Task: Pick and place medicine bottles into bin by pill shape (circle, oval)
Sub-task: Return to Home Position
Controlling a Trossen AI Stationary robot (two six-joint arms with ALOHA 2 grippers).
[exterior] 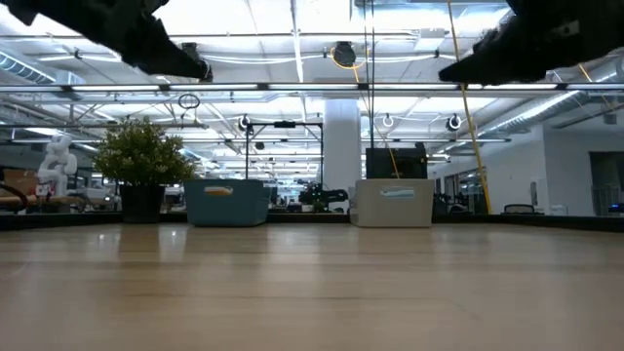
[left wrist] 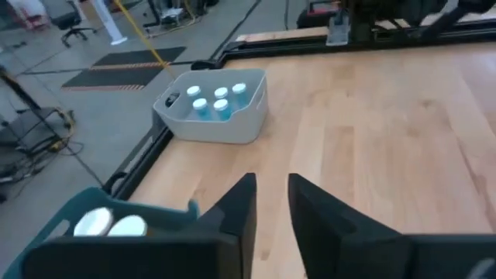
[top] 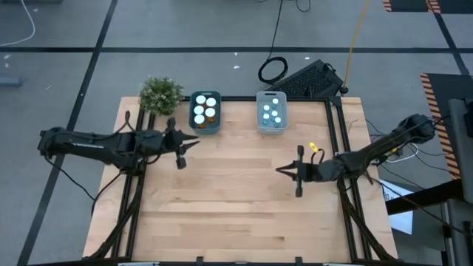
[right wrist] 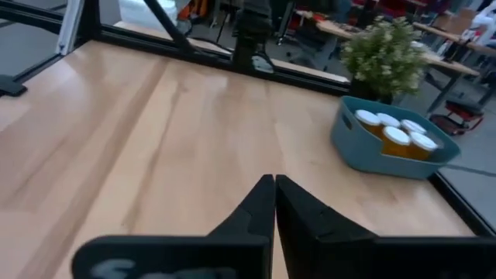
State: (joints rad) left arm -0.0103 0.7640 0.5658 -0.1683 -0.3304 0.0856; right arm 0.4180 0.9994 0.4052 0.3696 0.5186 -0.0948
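Note:
Several amber-orange medicine bottles (top: 205,109) with white caps stand in a teal bin (top: 194,118) at the table's far edge; the right wrist view shows them too (right wrist: 395,133). Several pale blue bottles (top: 272,112) stand in a white bin (top: 259,111) to its right, also seen in the left wrist view (left wrist: 213,101). My left gripper (top: 194,145) hovers above the table near the teal bin, its fingers a little apart and empty. My right gripper (top: 281,170) hovers right of the table's centre, shut on nothing.
A potted plant (top: 160,94) stands at the far left corner beside the teal bin. A small yellow thing (top: 312,148) lies near the right arm. A keyboard (top: 314,80) and a coiled cable (top: 272,70) lie on the floor beyond the table. Bare wood spreads across the middle and near side.

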